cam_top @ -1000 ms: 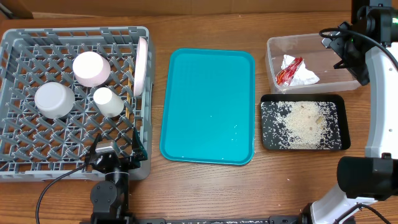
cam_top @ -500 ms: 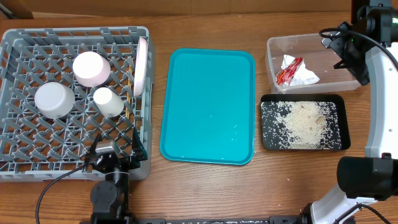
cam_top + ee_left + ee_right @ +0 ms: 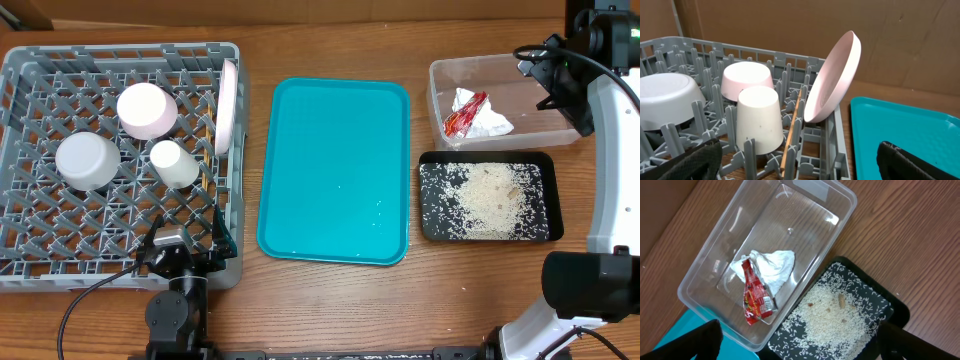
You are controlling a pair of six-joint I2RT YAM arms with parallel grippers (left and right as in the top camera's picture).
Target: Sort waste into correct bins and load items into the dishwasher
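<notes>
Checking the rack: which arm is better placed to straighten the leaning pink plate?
Left. The left gripper sits at the dish rack, facing the pink plate; the right gripper hangs at the clear bin.

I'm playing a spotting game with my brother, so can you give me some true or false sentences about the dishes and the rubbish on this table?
1. The rice lies in the black tray. True.
2. The red wrapper lies on the rice. False: it is in the clear box, with the white tissue.
3. The pink plate stands on its edge in the rack. True.
4. The white cup stands with its mouth up. False: it is upside down in the rack.
</notes>
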